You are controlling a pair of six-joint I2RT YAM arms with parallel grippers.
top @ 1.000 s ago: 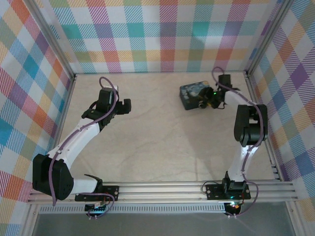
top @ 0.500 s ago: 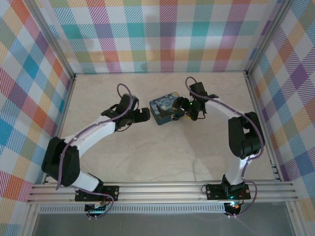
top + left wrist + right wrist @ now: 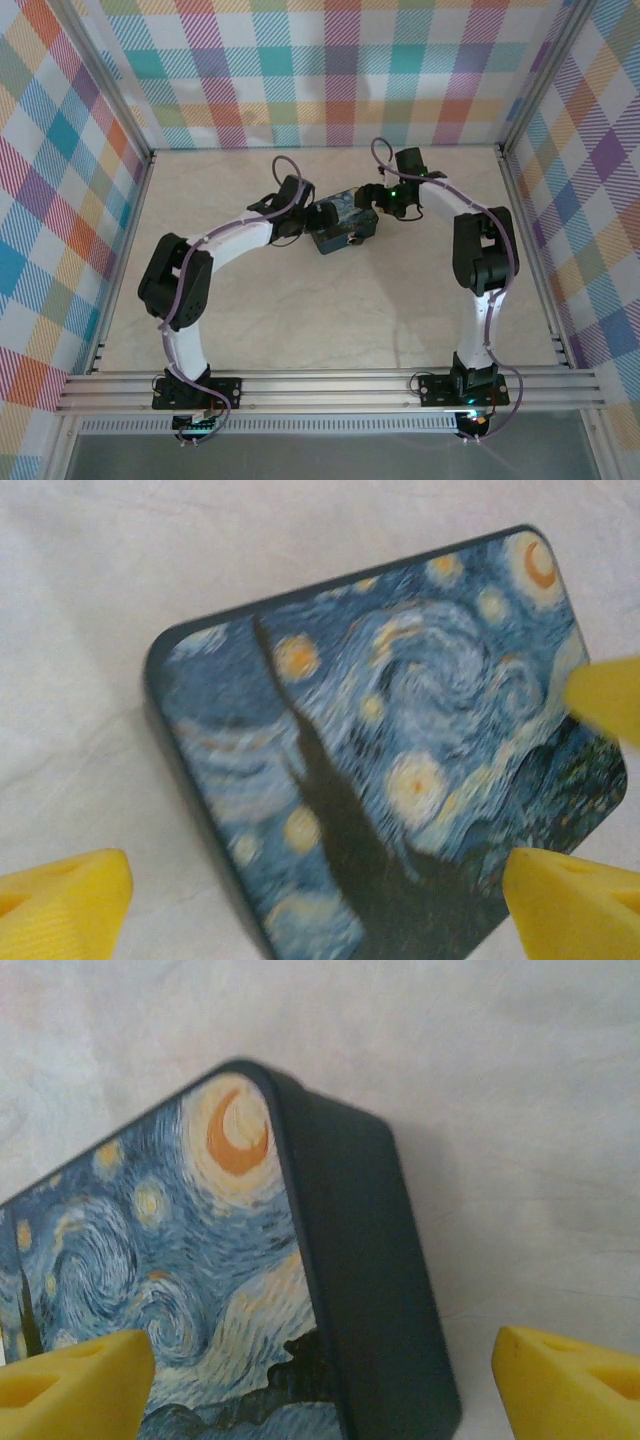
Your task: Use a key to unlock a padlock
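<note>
A dark-blue box with a swirling night-sky print lies on the table at the back centre. My left gripper hangs open over the box's left end. In the left wrist view its yellow fingertips stand wide to either side of the printed lid. My right gripper is open at the box's right end. Its fingertips straddle the dark side wall without touching it. A yellow tip of the right gripper pokes into the left wrist view. The padlock and the key are hidden.
The pale table is fenced by checked walls at the back and both sides. An aluminium rail with both arm bases runs along the near edge.
The box has slid left from the back right to the back centre with the right gripper. The left arm swung right and reached it. Both grippers now hang over its ends.
</note>
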